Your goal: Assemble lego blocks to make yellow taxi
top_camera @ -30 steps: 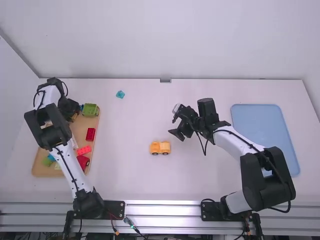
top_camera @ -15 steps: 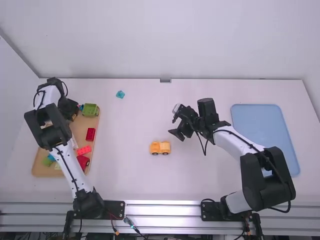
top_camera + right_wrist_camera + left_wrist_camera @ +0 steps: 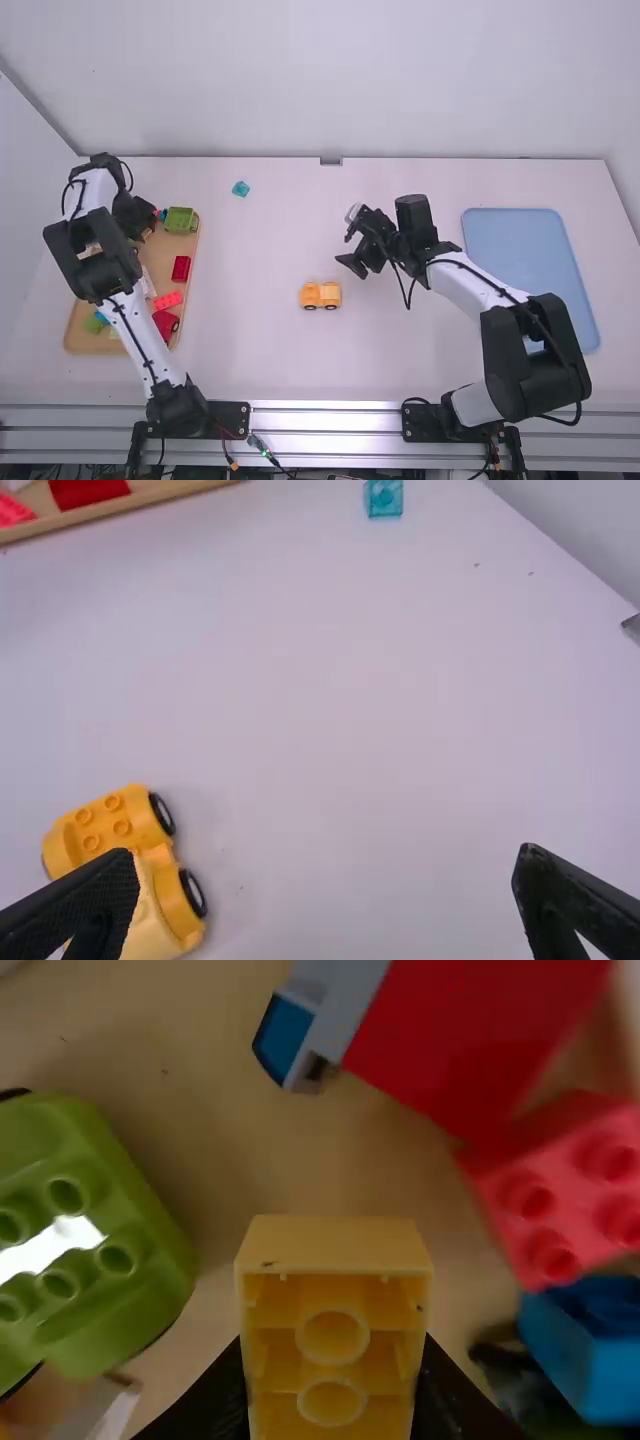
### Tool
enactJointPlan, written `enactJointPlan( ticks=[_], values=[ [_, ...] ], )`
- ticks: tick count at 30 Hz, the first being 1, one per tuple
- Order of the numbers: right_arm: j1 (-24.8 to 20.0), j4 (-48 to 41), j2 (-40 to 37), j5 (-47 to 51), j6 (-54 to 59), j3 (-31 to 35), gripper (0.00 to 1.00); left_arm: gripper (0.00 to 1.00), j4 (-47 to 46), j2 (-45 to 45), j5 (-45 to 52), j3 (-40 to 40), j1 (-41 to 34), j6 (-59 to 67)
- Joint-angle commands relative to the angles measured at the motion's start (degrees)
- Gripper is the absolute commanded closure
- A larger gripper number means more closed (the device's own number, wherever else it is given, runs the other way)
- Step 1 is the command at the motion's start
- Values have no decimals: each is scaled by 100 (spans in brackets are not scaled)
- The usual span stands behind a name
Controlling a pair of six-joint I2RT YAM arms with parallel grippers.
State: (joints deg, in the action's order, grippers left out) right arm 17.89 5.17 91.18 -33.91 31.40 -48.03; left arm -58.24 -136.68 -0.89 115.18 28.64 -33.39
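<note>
My left gripper (image 3: 141, 225) is over the far part of the wooden tray. In the left wrist view, the left gripper (image 3: 333, 1400) is shut on a yellow block (image 3: 335, 1335) whose hollow underside shows. On the table's middle stands a yellow-orange car base (image 3: 320, 295) with black wheels; it also appears as the car base (image 3: 112, 825) in the right wrist view. Beyond and right of that car, my right gripper (image 3: 352, 240) hangs over the table. Its two fingers are wide apart in the right wrist view, where the right gripper (image 3: 325, 905) has nothing between them.
The wooden tray (image 3: 88, 342) at the left holds a green car body (image 3: 181, 220), a red block (image 3: 181, 268), a pink-red brick (image 3: 168, 299) and other pieces. A teal translucent brick (image 3: 240, 188) lies near the back. A blue tray (image 3: 530, 250) is at the right.
The left arm has shifted slightly leftward over the wooden tray. My right gripper has barely moved, and the car base stands where it was.
</note>
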Motion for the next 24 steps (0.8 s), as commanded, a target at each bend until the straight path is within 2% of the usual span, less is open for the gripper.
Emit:
enactJointPlan(
  ticks=[1,6,9,12,15,20,21,24],
  values=[
    [11,170,-68,-76,-605,0,1,83,-42,636,197,20,-105,450],
    [61,798,-70,-76,-1290,-2,1,85,162,1287,168,-310,-376,693],
    [168,1123,-68,-76,-1362,-2,1,85,693,1895,269,-918,-640,970],
    [284,1408,-68,-76,-1364,-2,1,84,1405,2562,798,-1744,-911,1502],
    [361,1486,-68,-70,-1497,-85,1,84,2044,3187,1661,-2542,-1139,2092],
    [229,1843,90,-92,-2774,-413,1,85,3189,4048,3600,-3936,-1628,3432],
    [219,1873,122,-118,-2865,-442,1,85,3263,4094,3713,-4026,-1672,3526],
    [46,2186,560,-1211,-3195,-793,2,84,4087,4393,4771,-4872,-2184,4242]
  ],
)
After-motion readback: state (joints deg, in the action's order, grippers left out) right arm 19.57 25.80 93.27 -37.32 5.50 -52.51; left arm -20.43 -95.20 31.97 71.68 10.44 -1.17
